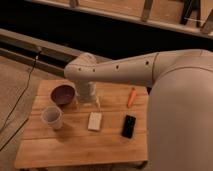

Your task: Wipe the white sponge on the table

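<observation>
The white sponge (94, 121) lies flat near the middle of the light-wood slatted table (75, 146). My gripper (88, 105) hangs from the white arm just behind the sponge, pointing down over the table top. Its two fingers stand apart, open, with nothing between them. A wide gap shows between the fingertips and the sponge.
A dark red bowl (63, 94) sits at the table's back left, close beside the gripper. A translucent white cup (52, 116) stands left of the sponge. A black phone (129, 126) lies to the sponge's right, and an orange carrot (131, 97) behind the phone. A cable (20, 100) runs across the floor at left.
</observation>
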You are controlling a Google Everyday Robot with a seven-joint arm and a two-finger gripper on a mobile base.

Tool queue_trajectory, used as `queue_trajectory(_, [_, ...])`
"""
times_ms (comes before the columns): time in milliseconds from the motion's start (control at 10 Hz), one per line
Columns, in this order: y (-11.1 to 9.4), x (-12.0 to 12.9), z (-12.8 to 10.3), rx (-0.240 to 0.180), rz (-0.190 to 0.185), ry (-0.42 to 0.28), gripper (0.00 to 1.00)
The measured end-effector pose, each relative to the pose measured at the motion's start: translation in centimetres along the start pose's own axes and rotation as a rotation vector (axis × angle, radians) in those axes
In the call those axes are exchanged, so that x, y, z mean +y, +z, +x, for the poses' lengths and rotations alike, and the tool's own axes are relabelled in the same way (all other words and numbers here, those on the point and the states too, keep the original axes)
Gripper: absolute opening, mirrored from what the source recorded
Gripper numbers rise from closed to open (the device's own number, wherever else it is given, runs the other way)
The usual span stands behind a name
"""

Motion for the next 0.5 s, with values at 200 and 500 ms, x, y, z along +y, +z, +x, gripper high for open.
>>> queue_trajectory(200, [1.5,-1.9,-0.7,0.003,0.018,0.033,0.65])
queue_trajectory(500, [3.9,-2.5,-1.1,0.002,0.042,0.078,0.65])
